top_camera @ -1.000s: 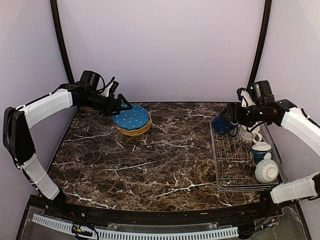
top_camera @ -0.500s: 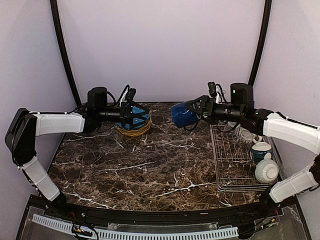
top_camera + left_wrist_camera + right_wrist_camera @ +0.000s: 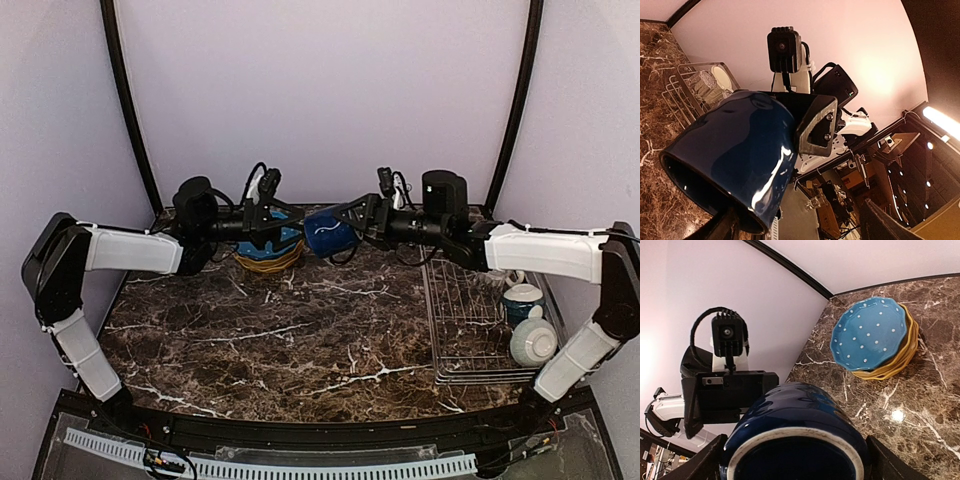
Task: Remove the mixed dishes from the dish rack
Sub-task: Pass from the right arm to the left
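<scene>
Dark marble worktop (image 3: 300,330), lilac walls.

Top view: dark blue cup (image 3: 328,237) hung mid-air over far centre, well apart from dish rack (image 3: 465,320), clamped in right gripper (image 3: 345,228). Left gripper (image 3: 282,228) faced it, just beside.

Left wrist view: own jaws gaped wide, gripping nothing. Cup's open end pointed toward them.

Right wrist view: jaws flanked cup's wall. Stacked plates (image 3: 875,340) lay beyond.

Judged glazed, rigid, slick, breakable. Best taken across bare wall near rim.

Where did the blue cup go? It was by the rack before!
The right claw carried the dark blue cup left, from above the dish rack to mid-table. The left claw swung right from the plates to meet it, open. Plates, rack and its other dishes stayed put.
</scene>
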`<action>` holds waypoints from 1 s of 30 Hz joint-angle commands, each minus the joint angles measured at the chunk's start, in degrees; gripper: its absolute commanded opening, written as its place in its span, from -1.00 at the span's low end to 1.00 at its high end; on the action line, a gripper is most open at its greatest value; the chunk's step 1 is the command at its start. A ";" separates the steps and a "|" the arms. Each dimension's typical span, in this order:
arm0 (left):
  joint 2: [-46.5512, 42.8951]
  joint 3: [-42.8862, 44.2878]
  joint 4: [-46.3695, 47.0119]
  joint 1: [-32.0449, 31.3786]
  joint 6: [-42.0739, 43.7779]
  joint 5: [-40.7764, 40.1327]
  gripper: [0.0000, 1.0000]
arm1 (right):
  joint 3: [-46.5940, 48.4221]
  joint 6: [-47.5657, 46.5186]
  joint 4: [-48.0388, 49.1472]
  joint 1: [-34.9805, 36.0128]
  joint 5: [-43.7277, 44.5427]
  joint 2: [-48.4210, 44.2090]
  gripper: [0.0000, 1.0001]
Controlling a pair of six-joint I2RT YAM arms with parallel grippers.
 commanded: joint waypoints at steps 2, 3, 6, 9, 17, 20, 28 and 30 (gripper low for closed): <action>-0.68 -0.97 2.67 -0.86 -1.25 0.74 0.62 | 0.51 1.19 10.10 1.21 2.15 -2.99 -1.00; -0.70 -1.04 2.57 -0.86 -1.17 0.59 0.62 | 0.13 1.29 10.21 1.21 2.47 -3.17 -1.00; -0.54 -1.13 3.05 -0.92 -1.43 0.55 0.57 | 1.02 1.83 10.26 1.23 1.06 -1.85 -1.00; -0.15 -1.03 3.60 -1.15 -1.83 0.89 0.39 | 1.76 3.00 12.65 1.90 -0.65 0.72 -1.00; 1.58 -0.84 6.90 -1.30 -5.26 1.58 -0.25 | 1.05 5.55 19.07 2.94 -1.41 3.97 -1.00; 2.10 -0.97 9.91 -1.30 -7.15 1.76 -0.46 | 0.56 5.85 19.63 2.97 -1.03 4.35 -1.00; 0.87 -0.63 0.55 -1.28 -1.57 0.65 -0.98 | 0.36 2.96 11.00 2.62 0.90 3.13 0.06; -0.97 0.31 -10.71 -1.29 6.24 -1.21 -0.98 | -0.82 1.99 6.87 2.06 2.93 1.16 0.45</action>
